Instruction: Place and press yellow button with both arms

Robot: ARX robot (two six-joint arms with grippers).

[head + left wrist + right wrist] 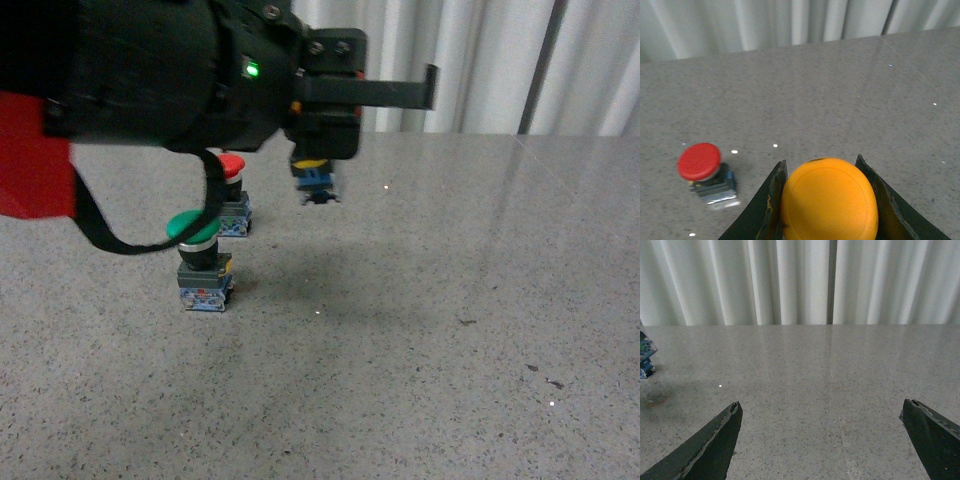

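Observation:
The yellow button (829,200) is gripped between the two black fingers (771,200) of my left gripper (821,162), its yellow cap facing the wrist camera. In the front view the bulky black left arm (150,70) reaches in from the upper left, and the left gripper (322,150) holds the yellow button (318,182) in the air above the table, blue base down. My right gripper (821,404) is open and empty over bare table. It does not show in the front view.
A red-capped button (233,170) and a green-capped button (200,250) stand on the speckled grey table (450,330), left of the held button. The red one also shows in the left wrist view (700,162). A blue button base (645,357) shows at the right wrist view's edge. White curtains hang behind.

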